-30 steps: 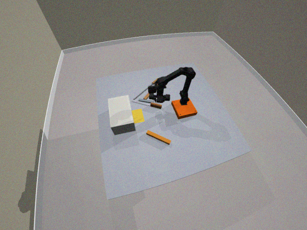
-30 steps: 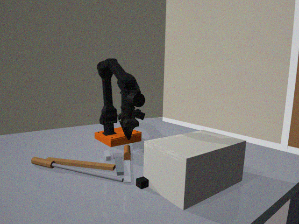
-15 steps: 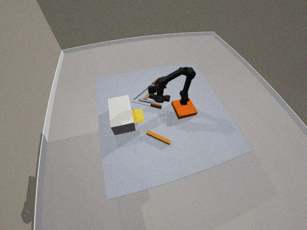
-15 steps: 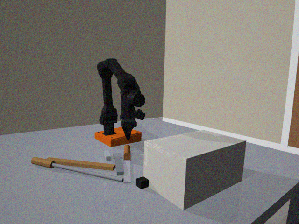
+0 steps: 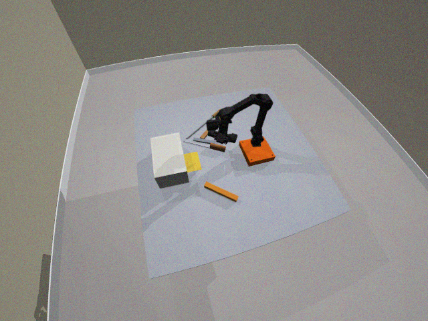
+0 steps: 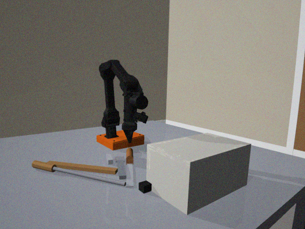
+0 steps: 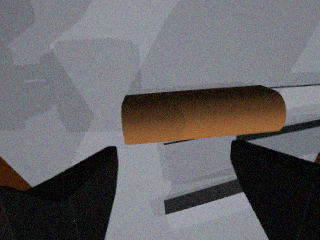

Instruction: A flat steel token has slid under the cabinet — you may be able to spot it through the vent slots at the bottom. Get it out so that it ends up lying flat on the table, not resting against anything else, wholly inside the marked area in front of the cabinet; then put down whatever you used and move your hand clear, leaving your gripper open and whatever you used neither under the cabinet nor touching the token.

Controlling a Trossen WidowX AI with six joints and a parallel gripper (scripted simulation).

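The white cabinet (image 5: pixel 167 148) (image 6: pixel 197 148) stands with the yellow marked area (image 5: pixel 194 161) directly in front of it. The token cannot be seen in any view. A tool with a round brown handle (image 5: pixel 217 147) (image 6: pixel 129 155) (image 7: pixel 205 116) and a thin, pale flat shaft lies on the table beyond one end of the marked area. My gripper (image 5: pixel 223 140) (image 6: pixel 129 142) (image 7: pixel 175 152) is open and empty, pointing down above the handle. In the wrist view the handle lies across, ahead of the fingertips, not between them.
A rod tool (image 5: pixel 200 128) (image 6: pixel 88 176) and a wooden stick (image 5: pixel 204 134) (image 6: pixel 83 167) lie near the brown-handled tool, with a grey metal piece (image 5: pixel 204 140) (image 6: pixel 120 170) beside it. A black cube (image 6: pixel 145 186) stands near the cabinet. An orange bar (image 5: pixel 221 191) lies on the opposite side.
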